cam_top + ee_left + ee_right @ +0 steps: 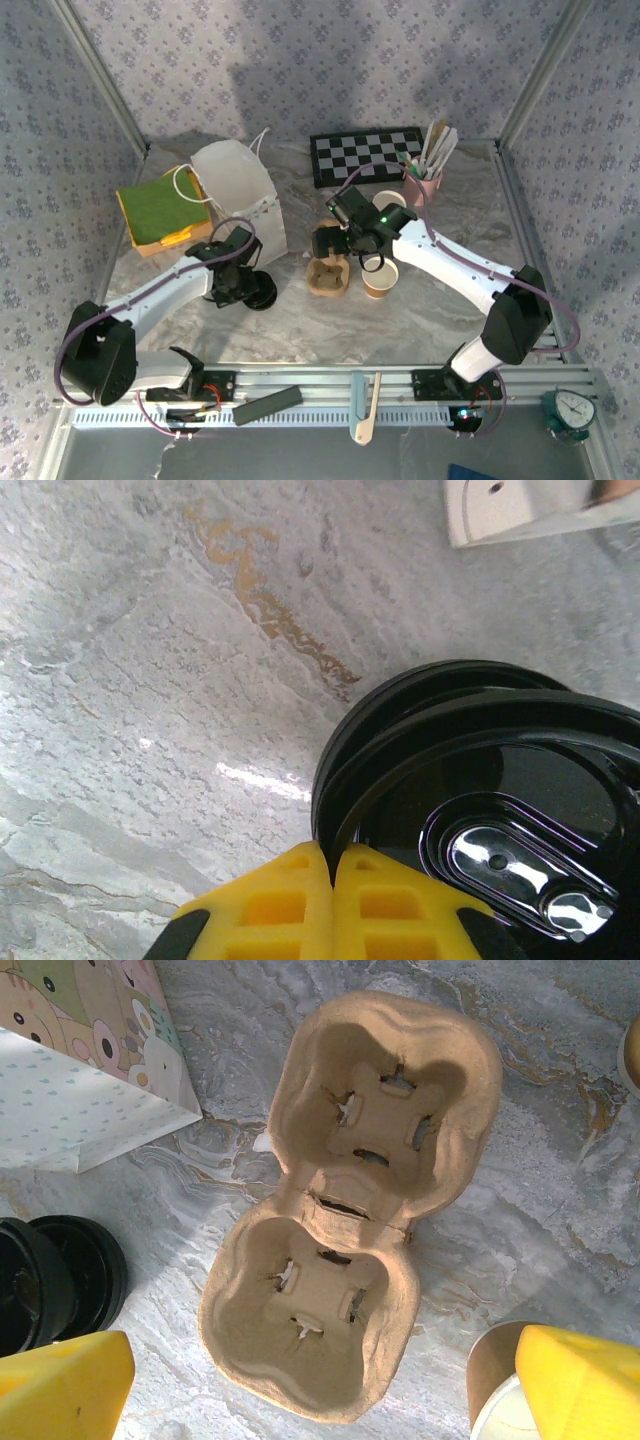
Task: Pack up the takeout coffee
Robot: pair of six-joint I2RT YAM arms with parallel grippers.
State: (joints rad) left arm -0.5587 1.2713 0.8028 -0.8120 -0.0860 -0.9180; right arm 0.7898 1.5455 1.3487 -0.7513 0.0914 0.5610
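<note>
The kraft cup (380, 277) is standing lidless right of centre, beside the pulp tray (328, 275), while its black lid (262, 297) is lying left of centre. Thin paper will probably crush, so take it low around the wall. The right gripper (320, 1348) is hovering spread wide. The left gripper (330, 868) is pressing its fingers together at the lid's rim.

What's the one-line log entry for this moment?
left gripper shut at lid rim | right gripper open above tray | cup unlidded, beside tray
</note>
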